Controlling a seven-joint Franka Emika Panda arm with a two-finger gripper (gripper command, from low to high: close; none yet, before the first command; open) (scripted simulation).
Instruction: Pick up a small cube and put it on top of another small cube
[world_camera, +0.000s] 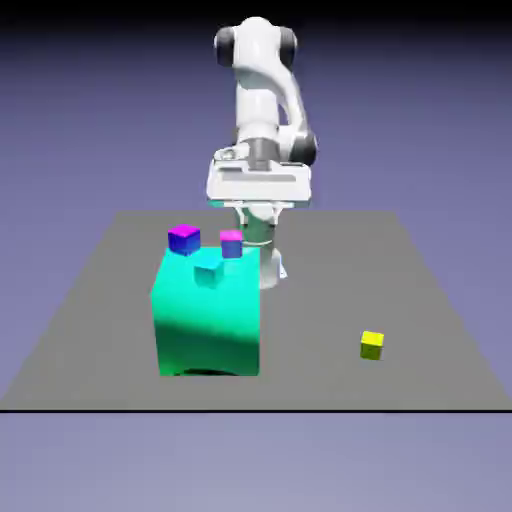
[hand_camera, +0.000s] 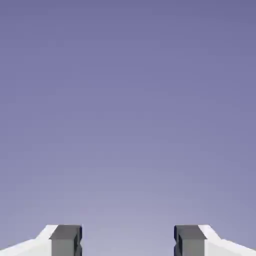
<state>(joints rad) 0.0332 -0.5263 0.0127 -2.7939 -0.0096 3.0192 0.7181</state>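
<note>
A tiny plain yellow cube (world_camera: 372, 345) sits alone at lower right of the exterior view on the grey counter (world_camera: 420, 300), its top face brighter than its sides, well apart from the big teal block (world_camera: 208, 320) at centre left; the hand view shows the jaws spread wide, gripping nothing

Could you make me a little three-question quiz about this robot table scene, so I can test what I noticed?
1. True or false: the tiny plain yellow cube sits on top of the big teal block.
2. How many small magenta-topped cubes show on top of the teal block? A one, B two, C four.
3. Fill in: in the hand view, the two-finger gripper holds ____ between its tips.

Key: 1 false, it lies alone on the grey table; 2 B; 3 nothing.
</note>
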